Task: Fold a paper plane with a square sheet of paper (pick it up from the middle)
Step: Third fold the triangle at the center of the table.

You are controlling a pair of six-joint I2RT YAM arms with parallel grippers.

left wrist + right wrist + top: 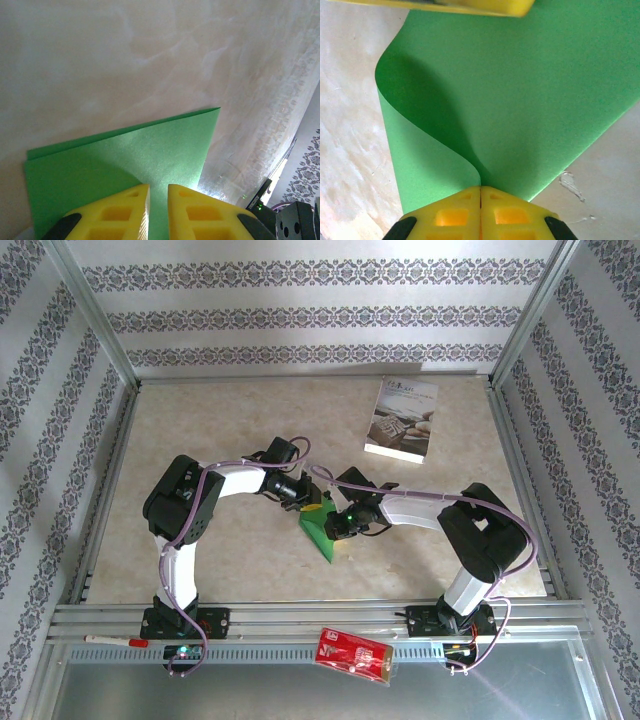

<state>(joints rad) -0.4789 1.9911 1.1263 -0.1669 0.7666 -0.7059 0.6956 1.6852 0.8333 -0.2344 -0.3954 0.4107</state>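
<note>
Step in hand, by my reading: an early fold, with no dart shape yet. Left arm (188,508) rises from its base, elbows high, and reaches right and down toward the table (230,440) centre. In its wrist view the yellow fingers (125,210) hang over the green paper (150,155) with a narrow slit between them. Left jaws are nearly together, but I cannot tell whether they nip the paper or only hover on it. Two layers show there, one edge peeking past the other, so the paper looks doubled. It lies mid-table between the two wrists, one corner pointing toward the near edge. Right arm (480,532) mirrors the left: elbow up, forearm reaching left, wrist low. Right jaws are pressed together, pinching a raised edge, and the paper curls up from the table into the fingers (510,212) in a soft bend, uncreased. A left finger (470,5) sits at the paper's far edge in that view. Next move, as I judge it, calls for carrying the pinched edge across to meet the opposite one, the left side anchoring the paper, then pressing the bend flat. A booklet (402,420) lies well apart at the far right.
</note>
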